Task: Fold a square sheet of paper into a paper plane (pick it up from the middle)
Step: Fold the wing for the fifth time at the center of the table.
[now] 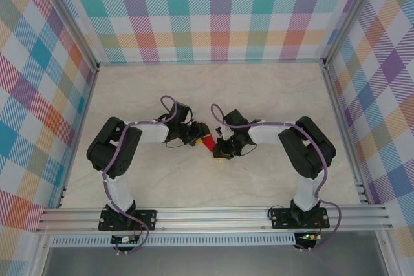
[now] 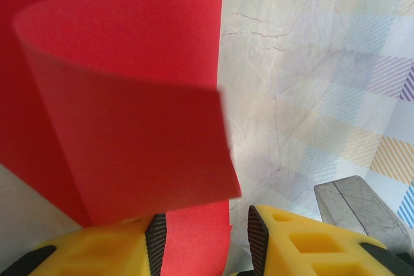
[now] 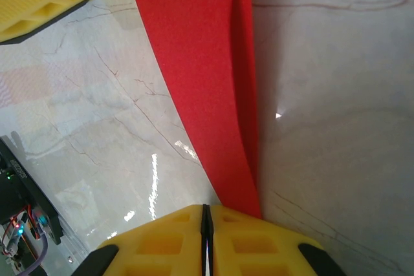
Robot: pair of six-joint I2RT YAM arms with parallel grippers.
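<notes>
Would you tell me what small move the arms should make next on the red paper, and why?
Probably slide the shut right gripper along the fold to press it. The square sheet of paper is bent over in a loose curl, not creased flat, and the left gripper straddles one edge with open jaws.

No legible text, label, brand, number or sign on the square sheet of paper (image 2: 129, 95), table (image 1: 259, 88) or plaid walls (image 1: 207, 11).
</notes>
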